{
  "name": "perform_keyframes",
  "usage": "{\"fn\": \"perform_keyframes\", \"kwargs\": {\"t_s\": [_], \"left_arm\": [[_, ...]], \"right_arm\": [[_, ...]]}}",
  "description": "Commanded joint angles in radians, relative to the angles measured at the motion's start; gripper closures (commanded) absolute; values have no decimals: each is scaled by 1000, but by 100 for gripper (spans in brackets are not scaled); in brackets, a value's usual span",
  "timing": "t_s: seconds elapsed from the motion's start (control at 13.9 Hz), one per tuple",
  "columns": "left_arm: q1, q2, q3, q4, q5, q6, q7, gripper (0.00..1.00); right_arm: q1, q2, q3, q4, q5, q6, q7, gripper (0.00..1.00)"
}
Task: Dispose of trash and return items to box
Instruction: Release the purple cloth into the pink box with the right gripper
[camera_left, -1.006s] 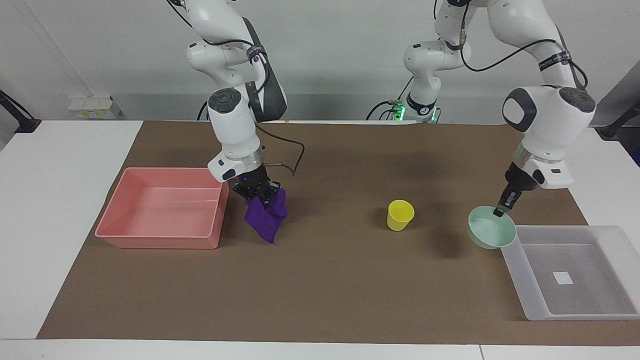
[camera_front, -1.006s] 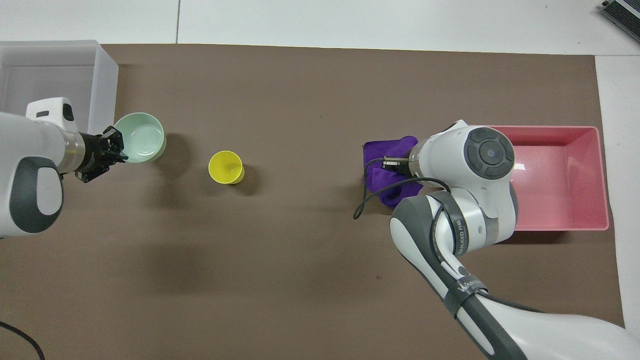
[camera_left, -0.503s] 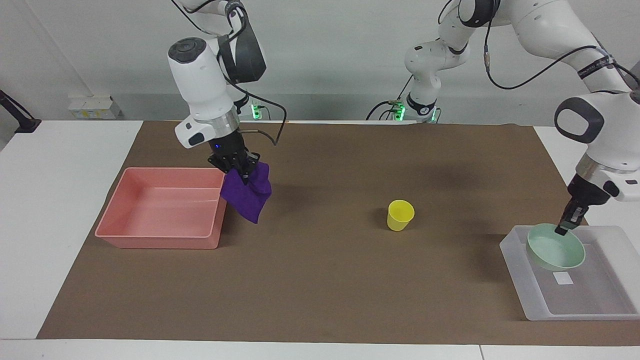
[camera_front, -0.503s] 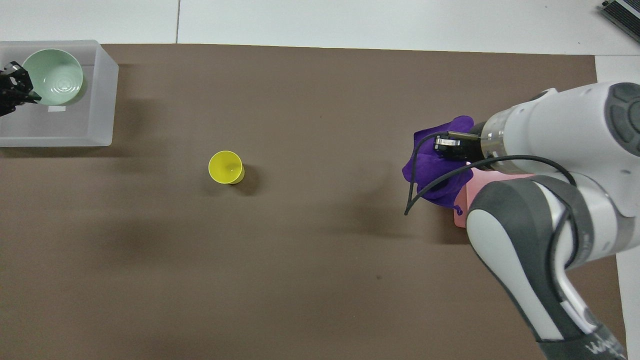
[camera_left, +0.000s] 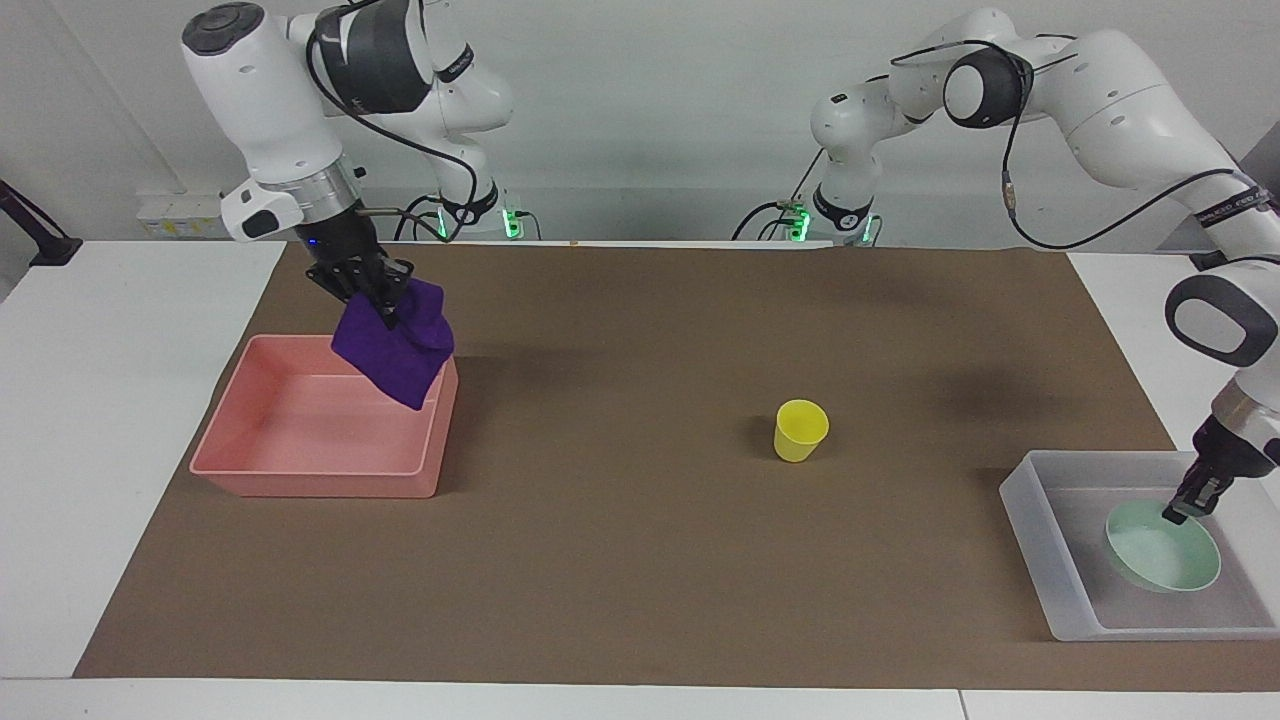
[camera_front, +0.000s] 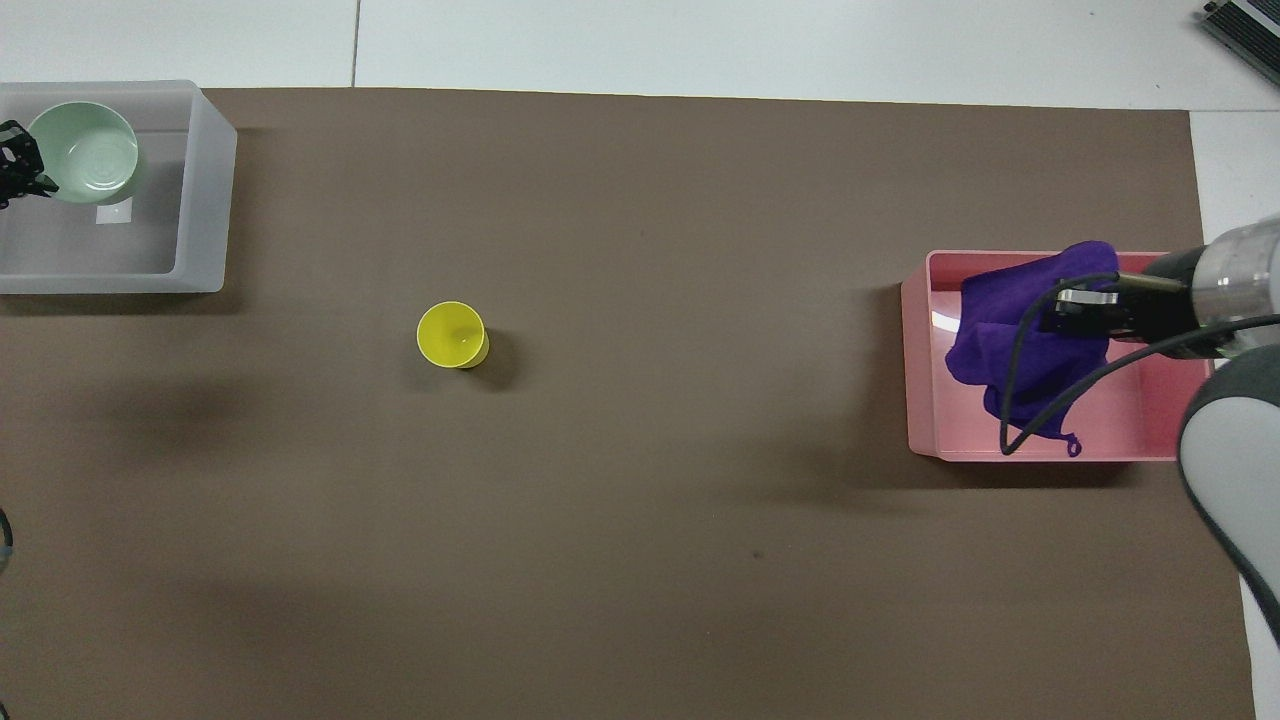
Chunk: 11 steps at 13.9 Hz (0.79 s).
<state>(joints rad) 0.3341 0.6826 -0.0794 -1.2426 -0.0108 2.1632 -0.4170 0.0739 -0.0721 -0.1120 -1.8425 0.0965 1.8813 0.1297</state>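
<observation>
1. The tabletop (camera_left: 640, 560) carries a brown mat, with everything below set out on it.
2. The pink tray (camera_left: 300, 470) sits at the right arm's end, directly under the right pincer (camera_left: 372, 296).
3. The box (camera_left: 1040, 545) sits at the left arm's end, under the left pincer (camera_left: 1180, 510), which reaches down into it.
4. The cloth (camera_left: 395, 345) hangs in the air from the right pincer, which is pressed together on its top edge; its lower corner dangles over the tray.
5. The bowl (camera_left: 1160, 560) is inside the box, tilted, its rim pinched by the left pincer.
6. The cup (camera_left: 800, 430) stands upright on the mat between the two pincers, well apart from both.
</observation>
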Motion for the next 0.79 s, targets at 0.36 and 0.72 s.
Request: {"fn": "perform_keyframes", "kwargs": {"t_s": [0.36, 0.72], "left_arm": [[28, 43, -10, -43, 25, 29, 99, 100], [11, -33, -11, -40, 31, -60, 208, 30]], "right_arm": [[-149, 7, 12, -208, -14, 189, -219, 100], [-187, 130, 12, -294, -14, 416, -265, 100]]}}
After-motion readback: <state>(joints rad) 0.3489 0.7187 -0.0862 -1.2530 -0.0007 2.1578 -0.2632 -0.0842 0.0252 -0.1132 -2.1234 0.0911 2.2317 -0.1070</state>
